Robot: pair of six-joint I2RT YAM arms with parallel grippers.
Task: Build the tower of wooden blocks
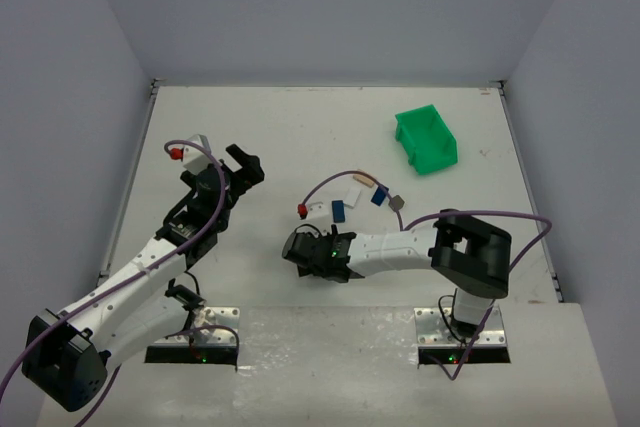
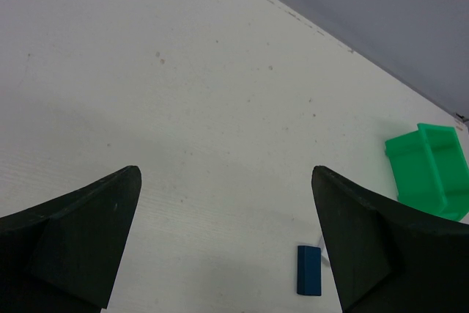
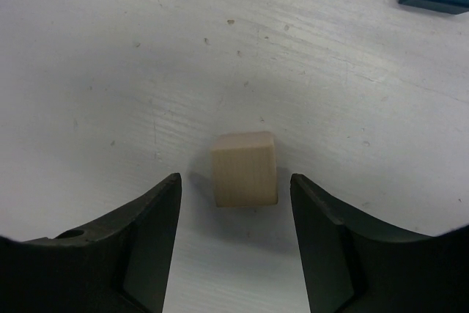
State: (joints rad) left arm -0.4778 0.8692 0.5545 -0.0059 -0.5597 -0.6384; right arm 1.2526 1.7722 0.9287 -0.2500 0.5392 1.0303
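A tan wooden cube [image 3: 245,168] lies on the white table, partly between my right gripper's [image 3: 234,181] open fingers, with gaps on both sides. In the top view that gripper [image 1: 300,245] is low over the table's middle and hides the cube. Loose blocks lie just beyond it: a dark blue piece [image 1: 338,211], a second blue piece [image 1: 378,196], a pale plank [image 1: 352,193] and a dark grey piece [image 1: 396,201]. No stack stands. My left gripper [image 1: 240,165] is open and empty above the table's left; its view [image 2: 226,174] shows a blue piece [image 2: 308,270].
A green plastic bin [image 1: 426,139] stands at the back right and also shows in the left wrist view [image 2: 432,170]. Purple cables loop over both arms. Grey walls close the table on three sides.
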